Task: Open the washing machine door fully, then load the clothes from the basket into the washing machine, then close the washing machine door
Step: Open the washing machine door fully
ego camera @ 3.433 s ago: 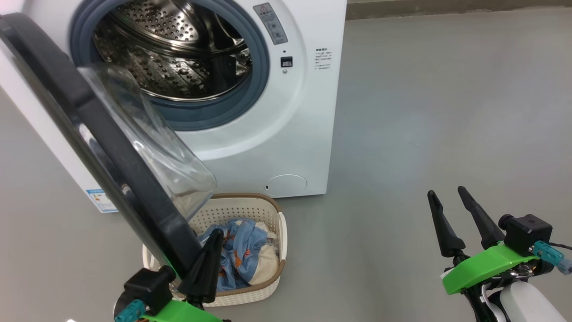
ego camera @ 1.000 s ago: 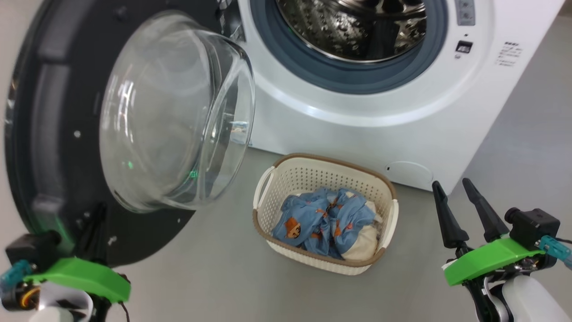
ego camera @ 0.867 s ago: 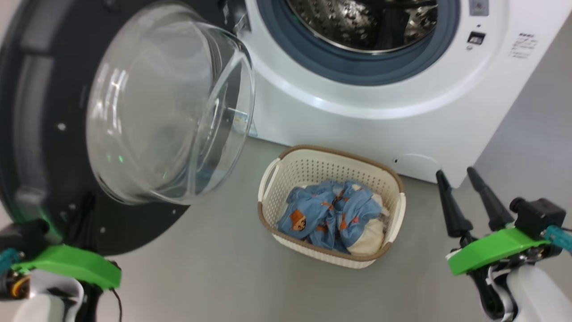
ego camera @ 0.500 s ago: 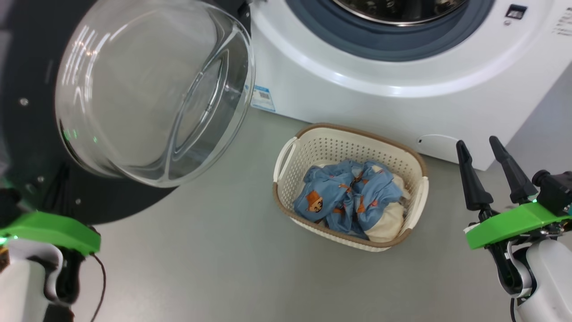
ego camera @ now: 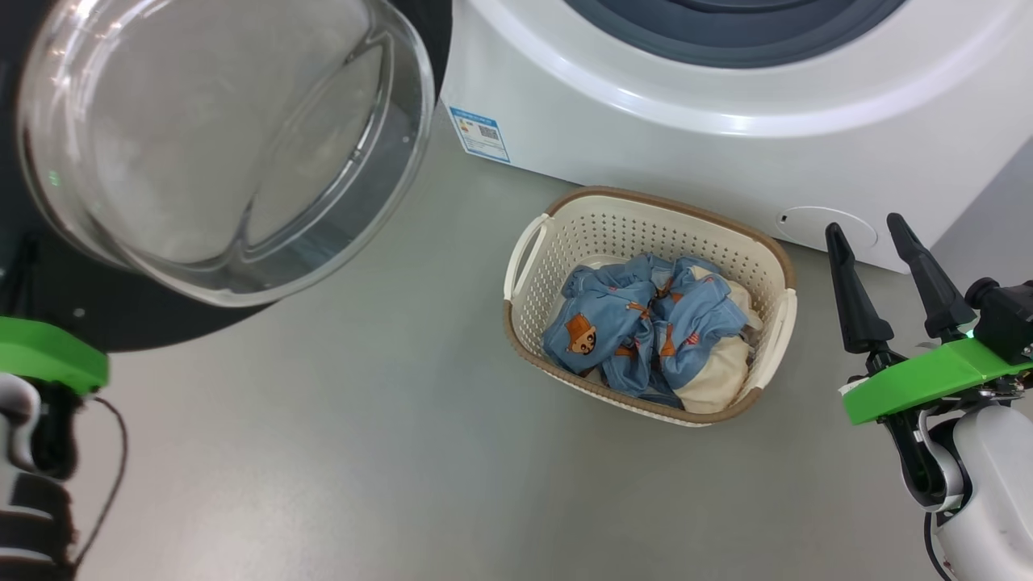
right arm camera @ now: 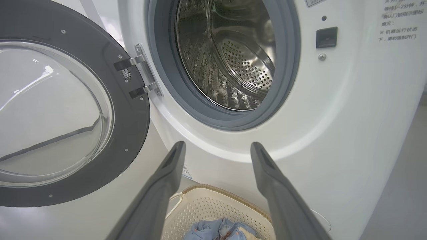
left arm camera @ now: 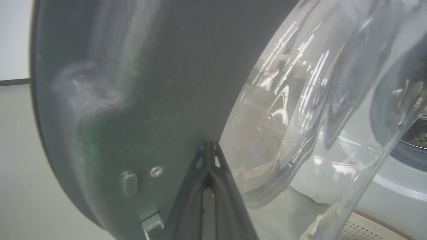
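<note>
L end effector [left arm camera: 208,146] is pinched shut w/ nothing in it, tip right at the black inner rim of the washing machine door [ego camera: 218,145]. Prob pushing it wide so the drum's reachable. Then the basket [ego camera: 646,234] sits on the floor just in front of the washing machine [ego camera: 646,129], clothes [ego camera: 646,331] bundled inside, handy for loading. R end effector [ego camera: 863,230] hovers beside the basket, fingers spread wide, empty, imo ready to grab.

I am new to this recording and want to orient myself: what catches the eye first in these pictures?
The washing machine door, standing wide open, dominates the head view's upper left with its clear glass bowl. On the grey floor before the washing machine stands the basket, holding the clothes, blue with orange figures. In the right wrist view the steel drum gleams.
</note>
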Tool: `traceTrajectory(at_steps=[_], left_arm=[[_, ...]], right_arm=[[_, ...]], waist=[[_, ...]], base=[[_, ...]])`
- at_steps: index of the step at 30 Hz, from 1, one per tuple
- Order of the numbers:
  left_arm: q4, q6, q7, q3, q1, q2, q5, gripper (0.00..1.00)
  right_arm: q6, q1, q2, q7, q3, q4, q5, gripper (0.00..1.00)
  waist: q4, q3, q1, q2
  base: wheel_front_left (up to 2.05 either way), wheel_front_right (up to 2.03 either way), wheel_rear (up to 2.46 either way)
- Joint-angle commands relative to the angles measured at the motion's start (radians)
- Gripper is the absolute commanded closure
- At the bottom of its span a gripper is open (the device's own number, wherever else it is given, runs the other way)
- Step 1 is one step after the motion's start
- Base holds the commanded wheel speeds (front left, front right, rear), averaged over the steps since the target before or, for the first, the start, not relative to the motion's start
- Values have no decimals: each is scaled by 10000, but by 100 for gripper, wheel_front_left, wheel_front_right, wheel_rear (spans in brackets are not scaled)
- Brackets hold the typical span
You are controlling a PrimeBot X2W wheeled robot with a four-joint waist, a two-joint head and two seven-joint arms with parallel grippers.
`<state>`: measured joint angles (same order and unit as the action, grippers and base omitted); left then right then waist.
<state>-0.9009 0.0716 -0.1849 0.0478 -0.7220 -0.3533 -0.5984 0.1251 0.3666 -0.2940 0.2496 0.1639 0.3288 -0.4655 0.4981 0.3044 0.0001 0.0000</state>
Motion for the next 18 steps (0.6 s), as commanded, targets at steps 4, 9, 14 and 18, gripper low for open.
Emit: traceTrajectory(at_steps=[4, 9, 14, 18], left_arm=[[-550, -25, -131, -459, -784, -1163, -145, 100], [-1228, -59, -68, -399, -1151, -1433, -84, 100], [-1652, -54, -117, -329, -1344, -1514, -60, 100], [-1869, -13, -208, -260, -1391, -1481, -52, 100]], right_arm=[[56, 217, 25, 122, 221, -208, 31, 0], [56, 205, 112, 122, 210, -202, 10, 0], [56, 217, 141, 122, 174, -198, 7, 0], [56, 189, 167, 122, 128, -187, 16, 0]], waist=[[-160, 41, -1, 0], [-267, 64, -1, 0], [-306, 97, -1, 0], [-283, 56, -1, 0]], base=[[0, 0, 0], [0, 0, 0], [0, 0, 0], [0, 0, 0]])
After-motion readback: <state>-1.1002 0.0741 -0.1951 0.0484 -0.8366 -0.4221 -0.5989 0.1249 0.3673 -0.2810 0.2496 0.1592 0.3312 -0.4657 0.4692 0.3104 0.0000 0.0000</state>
